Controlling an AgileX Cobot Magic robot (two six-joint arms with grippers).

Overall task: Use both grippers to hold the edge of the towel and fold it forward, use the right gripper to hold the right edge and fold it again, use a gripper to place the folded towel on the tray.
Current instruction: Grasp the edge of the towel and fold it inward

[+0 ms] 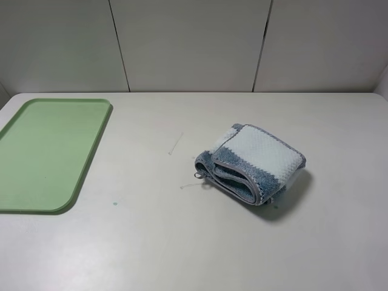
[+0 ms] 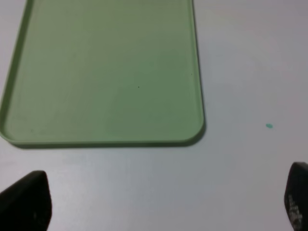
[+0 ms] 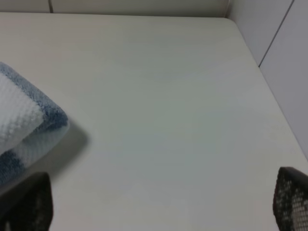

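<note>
Waffle cloth, folded into a bundle: the towel (image 1: 251,162) lies right of the table's (image 1: 151,242) middle, well apart from the tray (image 1: 48,151) at the left edge. The left gripper (image 2: 161,202) and right gripper (image 3: 159,202) both gape wide, empty. Pinching only the top layer could unfold it in transit.

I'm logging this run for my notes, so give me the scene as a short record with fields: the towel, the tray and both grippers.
towel: folded in layers, lying on the table right of centre, held by neither gripper
tray: flat at the table's left, apart from the towel
left gripper: open, over the table just short of the tray, holding nothing
right gripper: open, over the table beside the towel, holding nothing
step not yet done: towel onto the tray
</note>
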